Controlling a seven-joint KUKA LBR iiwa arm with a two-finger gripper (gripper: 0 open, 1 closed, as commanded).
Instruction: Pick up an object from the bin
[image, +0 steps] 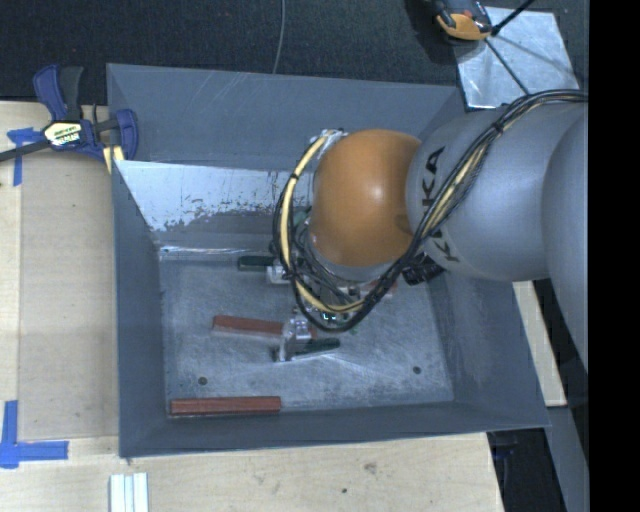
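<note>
**Grey bin, hand low, nothing lifted yet**

Grey sheet metal makes up the bin (140, 300), with sloping walls running down to a flat floor. That floor is scuffed and speckled with pale marks. The far wall is brighter and carries a band of dark scratches. Beyond the far rim the room shows as dark ground.

Few things lie loose on the floor, and they are spread out rather than heaped. A short reddish-brown flat strip (245, 326) lies near the middle. A long reddish-brown flat bar (225, 405) rests along the near wall, well apart from it. A small dark slim piece (255, 263) towards the far wall is the pad of one of the hand's fingers.

The silver arm (510, 190) reaches in from the right. Its rounded orange cover (360, 195) and a loop of yellow and black cables (290, 200) hang over the middle of the bin. Below them the hand (292, 345) is down at floor level, just beside the right end of the short strip. A small dark green piece (322, 344) there is the pad of the hand's other finger.

Whether the hand is wide or narrow I cannot tell, because the wrist and cables cover much of it. No thing can be seen gripped in it.

As I judge it, the approach and descent are done. Closing on a thing and lifting it clear of the bin are still to come. The short strip is the likeliest candidate, and it still lies on the floor.
</note>
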